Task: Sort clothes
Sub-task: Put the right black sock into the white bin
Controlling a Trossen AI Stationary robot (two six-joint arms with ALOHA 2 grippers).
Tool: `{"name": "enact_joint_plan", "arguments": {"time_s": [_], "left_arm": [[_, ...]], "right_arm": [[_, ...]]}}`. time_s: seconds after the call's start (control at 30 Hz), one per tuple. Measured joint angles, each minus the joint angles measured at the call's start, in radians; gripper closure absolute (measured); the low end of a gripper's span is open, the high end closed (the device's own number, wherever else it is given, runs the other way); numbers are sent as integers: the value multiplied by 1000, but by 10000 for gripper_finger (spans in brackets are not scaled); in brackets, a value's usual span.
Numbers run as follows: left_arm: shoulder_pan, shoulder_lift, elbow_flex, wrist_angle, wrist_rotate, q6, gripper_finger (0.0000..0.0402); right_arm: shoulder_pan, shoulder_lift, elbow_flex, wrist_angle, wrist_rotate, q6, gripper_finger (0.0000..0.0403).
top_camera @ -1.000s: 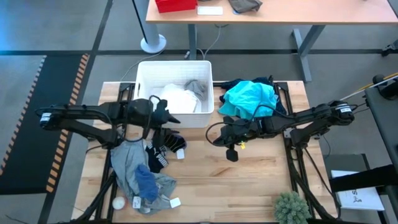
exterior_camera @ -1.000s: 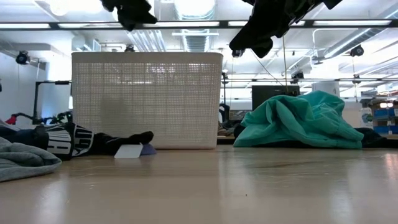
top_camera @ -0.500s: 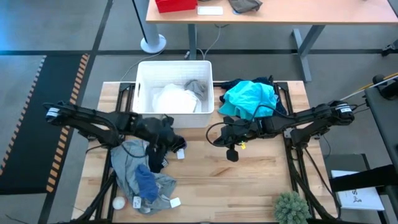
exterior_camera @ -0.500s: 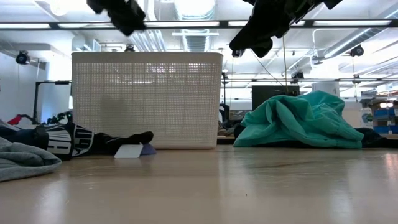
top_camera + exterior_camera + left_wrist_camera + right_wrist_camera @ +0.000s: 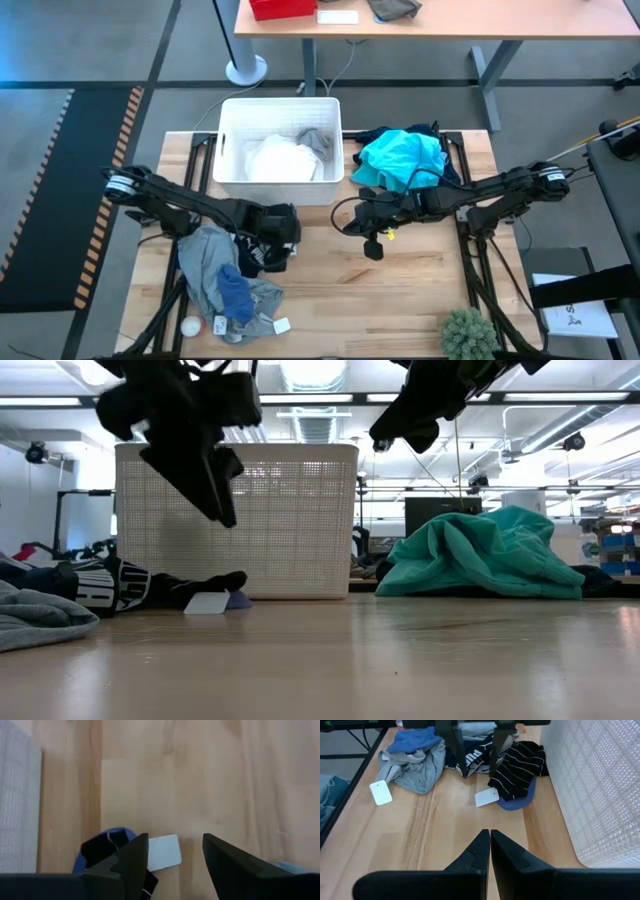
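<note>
The clothes lie in three places. A grey garment (image 5: 205, 262), a blue one (image 5: 236, 290) and dark striped socks (image 5: 253, 256) make a pile at the table's near left. A teal garment (image 5: 400, 160) lies at the far right. White and grey cloth (image 5: 280, 158) lies in the white basket (image 5: 232, 175). My left gripper (image 5: 281, 247) is open and hangs above the striped socks (image 5: 517, 762) and their white tag (image 5: 165, 852), clear of both. My right gripper (image 5: 342, 215) is shut and empty, held above the table's middle.
A small white ball (image 5: 190, 326) and a white tag (image 5: 281, 325) lie by the near edge. A small green plant (image 5: 468, 335) stands at the near right. Bare wood (image 5: 400, 290) stretches between the pile and the plant.
My left gripper has moved from the basket's front wall toward the table's near edge and a little to the right. It has come down over the striped socks. The clothes have stayed where they were.
</note>
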Motion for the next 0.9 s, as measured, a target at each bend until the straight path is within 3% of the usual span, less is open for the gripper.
{"name": "enact_joint_plan", "arguments": {"time_s": [0.37,0.6,0.77,0.9], "left_arm": [[2,40,-70,7,-81,-147,186],[3,39,-145,98,-91,-228,184],[4,44,-195,125,-171,-290,186],[7,46,-242,154,-176,-360,199]], "right_arm": [[0,0,-3,0,0,0,403],[0,0,-5,1,0,-1,403],[0,0,-5,0,0,-1,403],[0,0,-5,1,0,-1,403]]}}
